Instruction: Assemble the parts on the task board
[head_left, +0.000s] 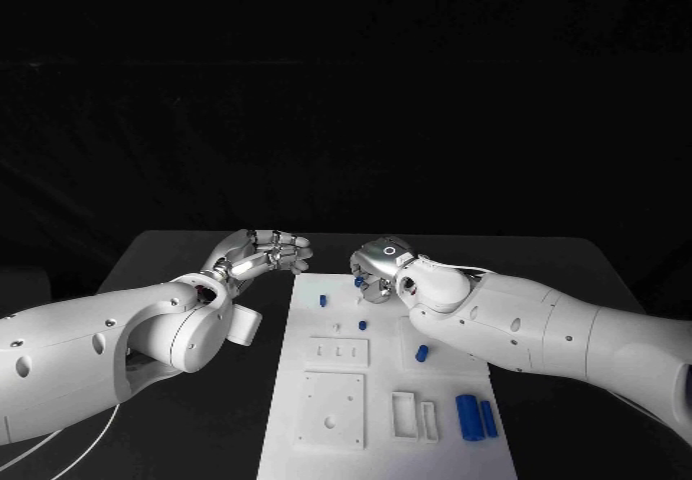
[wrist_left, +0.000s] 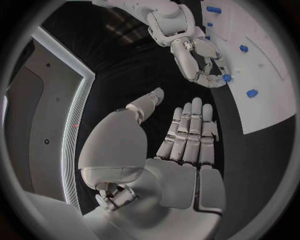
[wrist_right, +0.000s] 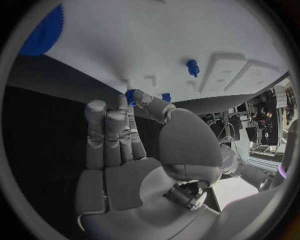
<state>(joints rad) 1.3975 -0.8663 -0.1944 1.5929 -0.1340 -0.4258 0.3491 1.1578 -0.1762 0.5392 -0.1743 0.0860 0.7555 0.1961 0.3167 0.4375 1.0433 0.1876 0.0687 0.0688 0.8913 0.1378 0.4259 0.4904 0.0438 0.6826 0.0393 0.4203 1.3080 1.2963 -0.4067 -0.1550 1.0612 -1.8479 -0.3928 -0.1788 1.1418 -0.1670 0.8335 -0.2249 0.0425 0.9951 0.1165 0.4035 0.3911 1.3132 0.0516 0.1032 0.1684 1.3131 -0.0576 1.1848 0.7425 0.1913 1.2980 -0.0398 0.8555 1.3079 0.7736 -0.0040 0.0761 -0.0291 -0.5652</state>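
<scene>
The right hand (head_left: 378, 268) is pinching a small blue part (wrist_left: 226, 78) over the board's (head_left: 335, 440) far end, seemingly to seat it, while the left hand (head_left: 267, 252) is hovering empty, fingers apart, beside the board.

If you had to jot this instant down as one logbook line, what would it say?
left hand: open, off the task board | right hand: pinching a blue part at the board's far edge | other blue parts: on board

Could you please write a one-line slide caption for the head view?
The right hand pinches a small blue part at the task board's far end; the left hand hovers empty beside it.
</scene>
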